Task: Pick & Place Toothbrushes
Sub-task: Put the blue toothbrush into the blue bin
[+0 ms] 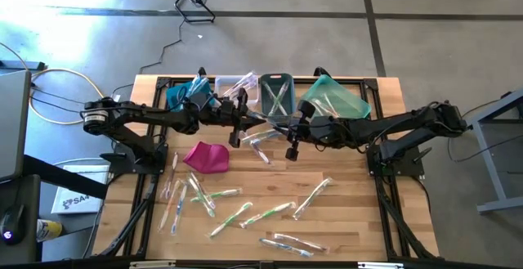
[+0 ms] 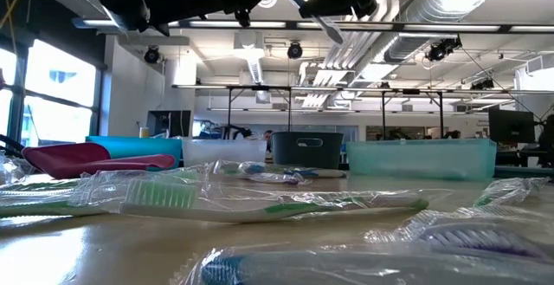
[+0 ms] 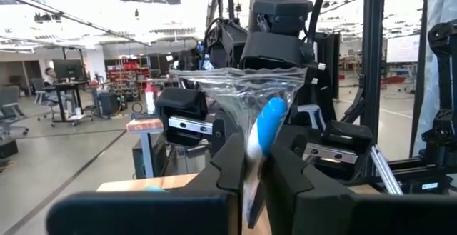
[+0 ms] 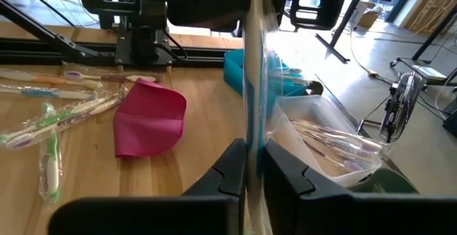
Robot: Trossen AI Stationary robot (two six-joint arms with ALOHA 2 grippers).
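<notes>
HIGH: left gripper [image 1: 239,120] and right gripper [image 1: 292,138] meet mid-frame before bins, spare toothbrushes [image 1: 245,213] strewn lower frame | LEFT WRIST: pinches wrapped toothbrush [image 3: 265,129], blue tip visible only here | RIGHT WRIST: pinches same wrapper; magenta pouch [image 4: 148,117] at left | ADVICE: release one side only once other's grip holds.

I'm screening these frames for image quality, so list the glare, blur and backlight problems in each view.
High view: strong glare on the floor at upper left. Low view: the nearest wrapped toothbrushes are out of focus, and the arms overhead are dark silhouettes against ceiling lights. Left wrist view: bright, washed-out room behind the held blue toothbrush. Right wrist view: the held wrapper is close and blurred.
</notes>
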